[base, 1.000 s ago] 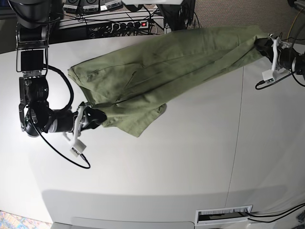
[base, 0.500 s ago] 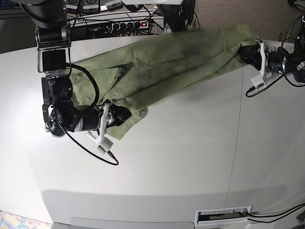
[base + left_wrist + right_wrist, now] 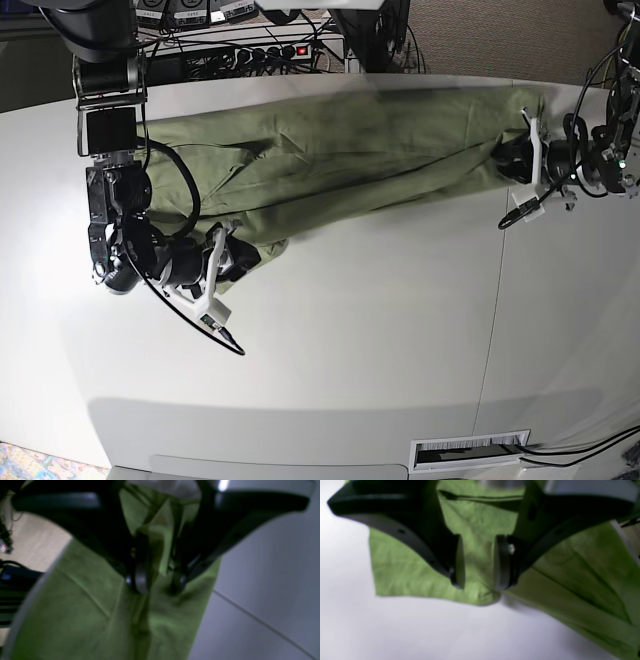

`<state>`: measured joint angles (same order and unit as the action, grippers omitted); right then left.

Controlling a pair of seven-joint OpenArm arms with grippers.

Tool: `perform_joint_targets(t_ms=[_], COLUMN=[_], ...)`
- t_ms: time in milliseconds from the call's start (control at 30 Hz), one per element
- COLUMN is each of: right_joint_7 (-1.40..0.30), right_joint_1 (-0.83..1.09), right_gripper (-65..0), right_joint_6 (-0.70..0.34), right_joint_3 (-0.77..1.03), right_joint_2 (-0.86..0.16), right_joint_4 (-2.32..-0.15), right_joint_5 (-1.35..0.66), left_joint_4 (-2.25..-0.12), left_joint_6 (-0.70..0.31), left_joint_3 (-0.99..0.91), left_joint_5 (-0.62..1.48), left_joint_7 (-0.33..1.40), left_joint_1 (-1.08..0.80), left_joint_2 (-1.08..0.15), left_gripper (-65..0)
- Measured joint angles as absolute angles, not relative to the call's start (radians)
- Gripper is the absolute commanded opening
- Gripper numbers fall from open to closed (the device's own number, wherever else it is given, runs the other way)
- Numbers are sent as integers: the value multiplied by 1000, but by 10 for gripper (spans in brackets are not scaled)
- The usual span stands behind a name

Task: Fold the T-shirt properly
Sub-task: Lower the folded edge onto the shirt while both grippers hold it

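Surface: white table (image 3: pixel 380 340), seam on one side; power strip (image 3: pixel 262 52) and cables behind | T-shirt (image 3: pixel 340 160): stretched in a band along the far edge | left gripper (image 3: pixel 156 585): jaws clamped on bunched fabric at one end | right gripper (image 3: pixel 478 580): fingers (image 3: pixel 502 562) part open over the cloth, well above the table

In the left wrist view you see the left hand (image 3: pixel 156 581) closed on a bunched fold of the green T-shirt (image 3: pixel 87 610), with cloth pinched between its two dark fingers (image 3: pixel 141 577). The fabric spreads downward and to the left, creased and blurred. To your right lies the pale grey surface (image 3: pixel 270 580), crossed by a thin diagonal seam.
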<state>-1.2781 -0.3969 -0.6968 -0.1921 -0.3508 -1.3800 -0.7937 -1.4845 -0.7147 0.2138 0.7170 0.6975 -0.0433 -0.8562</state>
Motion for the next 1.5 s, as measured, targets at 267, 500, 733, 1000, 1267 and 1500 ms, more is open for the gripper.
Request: perform_joint_targets(t_ms=[267, 500, 733, 1000, 1267, 1500], right_joint_7=[-1141, -934, -743, -646, -651, -721], right_joint_1=[-444, -444, -460, -481, -480, -485], right_gripper=[-442, -441, -432, -433, -452, -650], right_joint_6=[-700, -700, -697, -697, -698, -697], right_joint_3=[-30, -25, -27, -26, -26, -25], right_joint_2=[-351, -348, -348, -342, -305, -304], right_joint_4=[-1380, -1341, -1095, -964, -921, -923], right_joint_5=[-627, -405, -298, -188, -180, -186], left_joint_4=[-1479, -1479, -1479, -1479, -1477, -1477], left_joint_6=[-715, -715, -715, -715, -714, -713], left_joint_3=[214, 214, 214, 214, 214, 214], left_joint_5=[715, 720, 720, 728, 735, 735], left_joint_7=[717, 720, 721, 724, 726, 727], left_joint_1=[-27, -27, -27, -27, -27, -27], left_joint_2=[-856, -856, -856, -856, -856, -856], left_gripper=[-468, -468, -468, -468, -468, -469])
